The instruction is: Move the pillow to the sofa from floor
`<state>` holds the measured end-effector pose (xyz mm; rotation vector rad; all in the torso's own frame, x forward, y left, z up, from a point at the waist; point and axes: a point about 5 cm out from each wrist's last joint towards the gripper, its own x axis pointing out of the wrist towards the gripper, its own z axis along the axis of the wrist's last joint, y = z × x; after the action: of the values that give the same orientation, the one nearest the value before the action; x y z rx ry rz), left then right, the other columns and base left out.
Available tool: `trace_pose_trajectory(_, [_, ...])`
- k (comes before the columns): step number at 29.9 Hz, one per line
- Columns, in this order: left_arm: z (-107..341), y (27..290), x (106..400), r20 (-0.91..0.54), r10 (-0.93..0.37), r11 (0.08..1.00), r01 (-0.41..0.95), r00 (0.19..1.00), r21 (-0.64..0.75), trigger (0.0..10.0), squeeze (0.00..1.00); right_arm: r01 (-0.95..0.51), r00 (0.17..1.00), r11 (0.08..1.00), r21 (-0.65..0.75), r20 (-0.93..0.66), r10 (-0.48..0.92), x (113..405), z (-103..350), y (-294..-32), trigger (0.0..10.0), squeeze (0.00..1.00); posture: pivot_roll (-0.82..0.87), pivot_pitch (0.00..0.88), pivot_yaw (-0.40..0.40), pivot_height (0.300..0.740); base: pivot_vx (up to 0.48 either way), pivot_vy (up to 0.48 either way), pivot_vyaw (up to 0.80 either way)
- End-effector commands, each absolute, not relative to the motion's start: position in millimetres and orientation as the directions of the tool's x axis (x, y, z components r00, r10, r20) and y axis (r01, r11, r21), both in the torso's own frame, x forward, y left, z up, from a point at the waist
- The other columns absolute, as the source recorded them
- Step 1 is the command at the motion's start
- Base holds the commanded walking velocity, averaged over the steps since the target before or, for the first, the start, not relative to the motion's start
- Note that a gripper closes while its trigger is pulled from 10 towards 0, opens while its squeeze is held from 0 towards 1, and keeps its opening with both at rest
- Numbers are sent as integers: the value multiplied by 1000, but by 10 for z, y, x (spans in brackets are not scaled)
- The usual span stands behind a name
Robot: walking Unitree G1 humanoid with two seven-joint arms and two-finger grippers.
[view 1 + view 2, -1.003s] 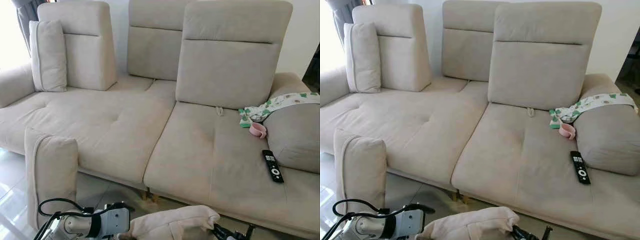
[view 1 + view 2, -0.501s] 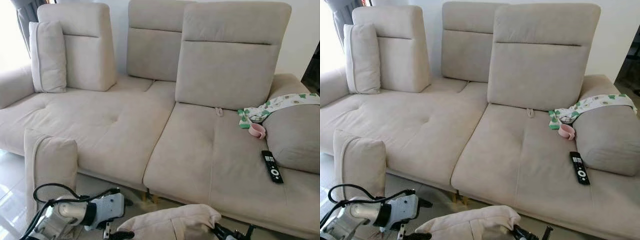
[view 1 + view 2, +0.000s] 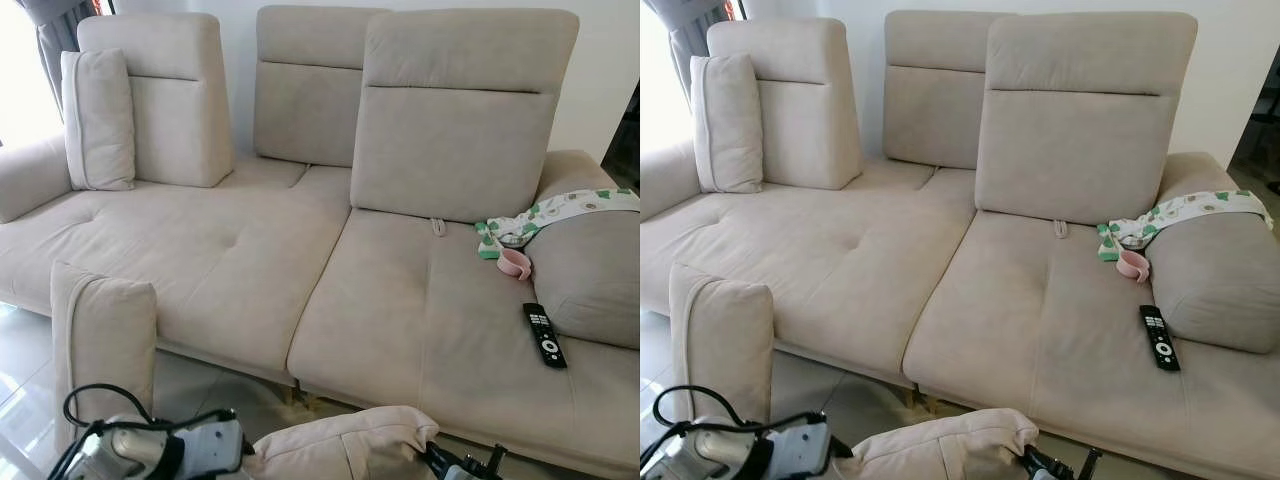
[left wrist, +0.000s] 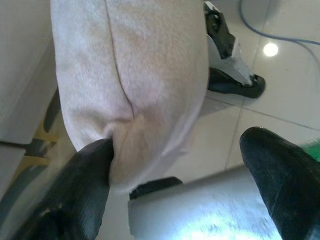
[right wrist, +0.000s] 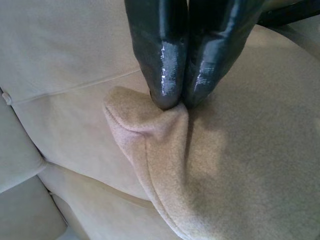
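A beige pillow (image 3: 345, 445) hangs low in front of the sofa (image 3: 250, 250), just above the tiled floor. My right gripper (image 5: 179, 102) is shut on a corner of the pillow (image 5: 225, 165), pinching the fabric at its right end (image 3: 450, 465). My left gripper (image 4: 180, 145) is open at the pillow's left end. One of its fingers (image 4: 92, 170) presses the pillow's (image 4: 135, 75) edge and the other finger (image 4: 280, 180) stands well apart from it. The left arm (image 3: 150, 450) sits low beside the pillow.
A second beige cushion (image 3: 105, 340) stands upright on the floor against the sofa front. On the right seat lie a black remote (image 3: 545, 335), a pink cup (image 3: 516, 263) and a patterned cloth (image 3: 560, 210) over a bolster (image 3: 590, 280). Another pillow (image 3: 98, 120) leans at the far left.
My left arm has drawn in against the pillow's left end. The right gripper keeps its hold on the pillow. The view has tilted up slightly.
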<state>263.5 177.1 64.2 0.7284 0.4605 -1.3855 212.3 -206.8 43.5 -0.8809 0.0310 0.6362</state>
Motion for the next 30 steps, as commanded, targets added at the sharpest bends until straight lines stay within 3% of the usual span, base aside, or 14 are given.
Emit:
trace_pose_trajectory(1, [562,1744,2597,-694,-704,23,982,149,187,10000,0,-549,804,454,-702,-295,516,2101,401,-2024,0,0,137,25,29,523,0,0,0])
trace_pose_trajectory(9, [680,1567,2776,-582,-757,157,947,298,280,10000,0,-549,801,451,-703,-289,524,2110,405,-2005,0,0,138,25,28,523,0,0,0])
trace_pose_trajectory(14, [712,1505,2765,-545,-787,171,951,289,258,9490,0,-542,805,463,-702,-274,526,2132,419,-1977,0,0,139,23,29,523,0,0,0])
trace_pose_trajectory(15, [702,1493,2739,-544,-792,162,955,275,247,3725,0,-538,807,470,-700,-268,526,2138,422,-1967,0,0,140,23,29,523,0,0,0])
trace_pose_trajectory(16, [702,1493,2739,-544,-792,162,955,275,247,3725,0,-538,807,470,-700,-268,526,2138,422,-1967,0,0,140,23,29,523,0,0,0])
trace_pose_trajectory(17, [694,1487,2722,-545,-795,156,958,267,241,0,0,-536,809,474,-699,-263,526,2141,423,-1960,0,0,140,23,29,523,0,0,0])
trace_pose_trajectory(21, [655,1512,2689,-570,-782,139,962,253,236,0,0,-532,812,483,-695,-259,523,2146,420,-1958,0,0,141,23,28,523,0,0,0])
trace_pose_trajectory(22, [637,1532,2679,-585,-772,132,963,248,233,2549,0,-532,812,484,-695,-259,522,2147,418,-1960,0,0,141,23,28,523,0,0,0])
trace_pose_trajectory(24, [625,1545,2672,-595,-766,128,965,244,231,2549,0,-532,813,484,-694,-259,522,2147,417,-1961,0,0,141,23,28,523,0,0,0])
trace_pose_trajectory(25, [610,1561,2666,-609,-756,123,966,241,229,3451,0,-532,812,484,-694,-258,523,2149,422,-1961,0,0,141,25,27,523,0,0,0])
trace_pose_trajectory(27, [599,1574,2663,-619,-747,121,966,241,230,3843,0,-532,812,485,-695,-257,524,2152,428,-1961,0,0,141,25,27,523,0,0,0])
trace_pose_trajectory(28, [587,1583,2668,-628,-737,126,964,248,233,8549,0,-531,813,485,-695,-255,524,2155,435,-1959,0,0,141,24,26,523,0,0,0])
trace_pose_trajectory(29, [572,1579,2672,-636,-728,131,963,254,235,10000,0,-529,813,486,-696,-251,526,2162,448,-1950,0,0,140,23,25,523,0,0,0])
trace_pose_trajectory(30, [572,1579,2672,-636,-728,131,963,254,235,10000,0,-529,813,486,-696,-251,526,2162,448,-1950,0,0,140,23,25,523,0,0,0])
